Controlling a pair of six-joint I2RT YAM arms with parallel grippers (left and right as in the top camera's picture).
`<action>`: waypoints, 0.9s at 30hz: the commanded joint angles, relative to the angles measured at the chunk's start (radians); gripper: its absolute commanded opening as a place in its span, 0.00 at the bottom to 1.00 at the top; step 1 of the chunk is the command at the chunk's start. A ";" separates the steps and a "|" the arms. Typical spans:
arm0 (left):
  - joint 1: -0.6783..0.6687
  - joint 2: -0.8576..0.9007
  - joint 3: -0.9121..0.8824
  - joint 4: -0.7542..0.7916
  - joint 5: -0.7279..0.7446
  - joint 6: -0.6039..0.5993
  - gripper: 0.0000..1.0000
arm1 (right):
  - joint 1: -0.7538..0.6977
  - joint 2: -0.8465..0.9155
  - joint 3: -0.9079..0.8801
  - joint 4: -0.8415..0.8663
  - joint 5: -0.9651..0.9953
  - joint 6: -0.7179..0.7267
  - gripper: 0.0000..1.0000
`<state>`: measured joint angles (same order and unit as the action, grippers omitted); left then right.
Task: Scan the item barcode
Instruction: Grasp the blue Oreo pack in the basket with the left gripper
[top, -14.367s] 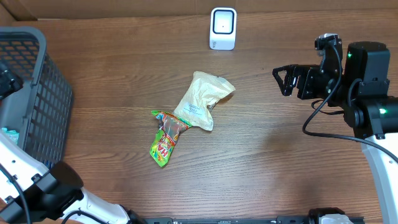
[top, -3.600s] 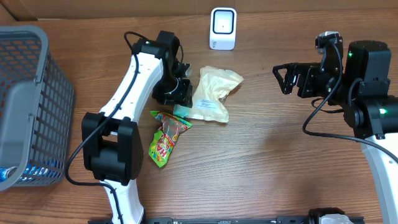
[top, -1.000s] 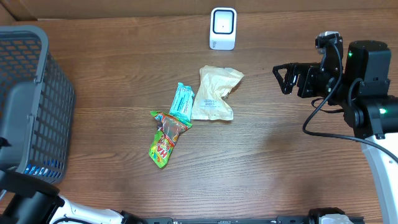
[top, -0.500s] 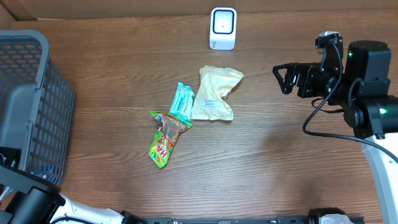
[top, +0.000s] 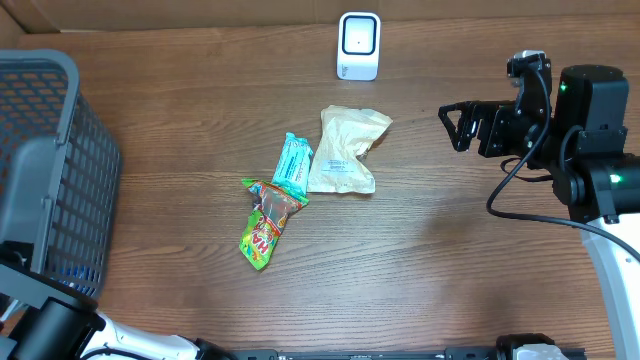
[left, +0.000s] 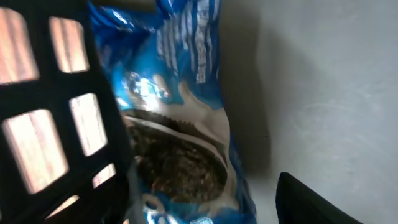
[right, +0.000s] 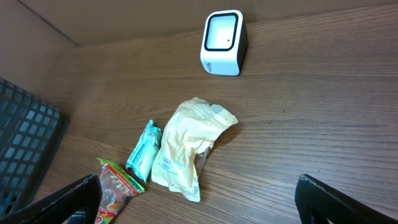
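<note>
Wood table (top: 450, 290): scanner (top: 359, 45) by far edge.
Left gripper (left: 211, 199): in basket (top: 60, 150); cannot tell its grip.
Right gripper (right: 198, 186): fingers wide.
Blue cookie bag (left: 186, 124): pinch one end, keep barcode showing.

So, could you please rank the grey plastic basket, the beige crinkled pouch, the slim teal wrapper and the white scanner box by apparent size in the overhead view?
1. Grey plastic basket, partly cropped.
2. Beige crinkled pouch.
3. White scanner box.
4. Slim teal wrapper.
</note>
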<state>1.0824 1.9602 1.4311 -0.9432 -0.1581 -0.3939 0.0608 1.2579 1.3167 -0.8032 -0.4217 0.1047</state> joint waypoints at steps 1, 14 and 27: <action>-0.010 0.003 -0.064 0.026 -0.027 -0.013 0.67 | 0.005 -0.001 0.026 0.005 -0.006 -0.001 1.00; -0.010 0.003 -0.038 0.040 0.186 0.011 0.04 | 0.005 -0.001 0.026 0.005 -0.006 -0.001 1.00; -0.033 -0.018 0.572 -0.222 0.653 0.131 0.04 | 0.005 -0.001 0.026 0.005 -0.006 -0.001 1.00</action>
<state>1.0718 1.9766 1.8626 -1.1290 0.3756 -0.3130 0.0605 1.2579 1.3167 -0.8040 -0.4221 0.1047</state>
